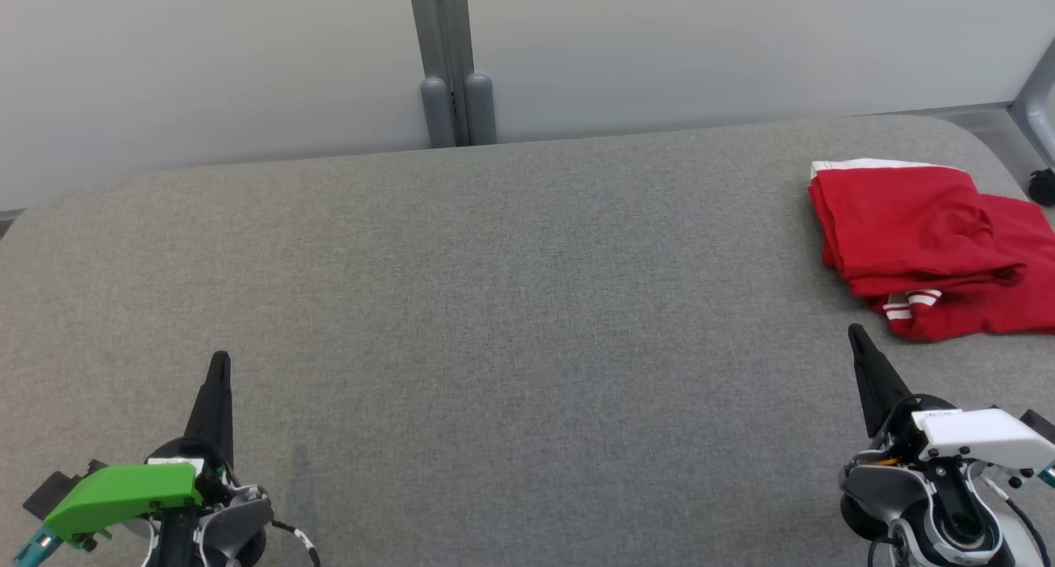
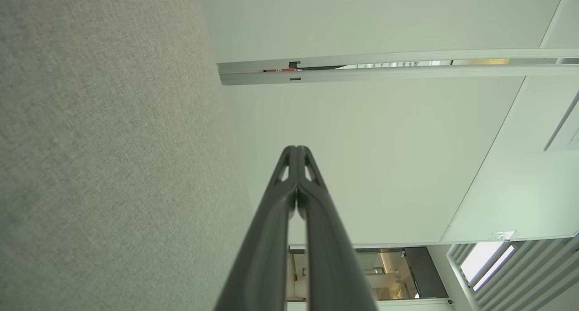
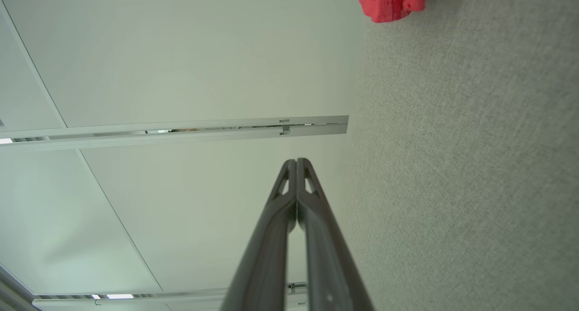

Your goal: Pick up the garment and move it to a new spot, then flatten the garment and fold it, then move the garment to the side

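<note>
A red garment (image 1: 927,241) with white striped trim lies folded in a loose stack at the far right of the grey fabric table (image 1: 511,320); a corner of the garment (image 3: 391,1) peeks in at the top of the right wrist view. My right gripper (image 1: 857,335) stands at the lower right, shut and holding nothing, its tip just short of the garment's near edge. At the lower left my left gripper (image 1: 219,359) is shut too, far from the garment. Both wrist views show the fingertips pressed together: left gripper (image 2: 296,149), right gripper (image 3: 296,162).
A pale wall with a grey vertical post (image 1: 449,64) runs behind the table. The table's rounded far right corner lies just beyond the garment. A small dark object (image 1: 1043,184) sits past that corner. The wide grey surface stretches between the two grippers.
</note>
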### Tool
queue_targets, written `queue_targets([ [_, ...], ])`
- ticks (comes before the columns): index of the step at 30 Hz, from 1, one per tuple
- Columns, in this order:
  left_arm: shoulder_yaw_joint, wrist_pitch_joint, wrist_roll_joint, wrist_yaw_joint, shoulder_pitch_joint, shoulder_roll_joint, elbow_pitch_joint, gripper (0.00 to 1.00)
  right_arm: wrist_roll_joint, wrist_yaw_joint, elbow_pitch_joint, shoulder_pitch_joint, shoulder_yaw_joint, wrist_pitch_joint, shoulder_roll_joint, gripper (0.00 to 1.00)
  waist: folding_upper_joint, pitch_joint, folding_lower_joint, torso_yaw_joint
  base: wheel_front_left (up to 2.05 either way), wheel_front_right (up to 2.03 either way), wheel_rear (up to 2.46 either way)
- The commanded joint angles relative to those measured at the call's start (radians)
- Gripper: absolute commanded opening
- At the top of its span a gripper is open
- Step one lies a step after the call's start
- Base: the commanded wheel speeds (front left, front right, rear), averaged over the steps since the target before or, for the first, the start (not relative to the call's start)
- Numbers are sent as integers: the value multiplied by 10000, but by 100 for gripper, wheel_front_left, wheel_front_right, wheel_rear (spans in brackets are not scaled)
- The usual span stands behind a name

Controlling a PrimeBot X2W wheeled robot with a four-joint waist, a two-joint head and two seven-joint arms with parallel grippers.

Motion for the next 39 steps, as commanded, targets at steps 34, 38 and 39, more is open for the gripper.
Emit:
queue_targets([
  [34,29,37,-7,-57,-130,73,-22,0,69,4,16,-54,-9,30,-42,0,0,0,0,0,0,0,0],
  [38,29,35,-7,-57,-130,73,-23,0,70,4,16,-54,-9,30,-42,0,0,0,0,0,0,0,0],
  [39,29,35,-7,-57,-130,73,-23,0,70,4,16,-54,-9,30,-42,0,0,0,0,0,0,0,0],
])
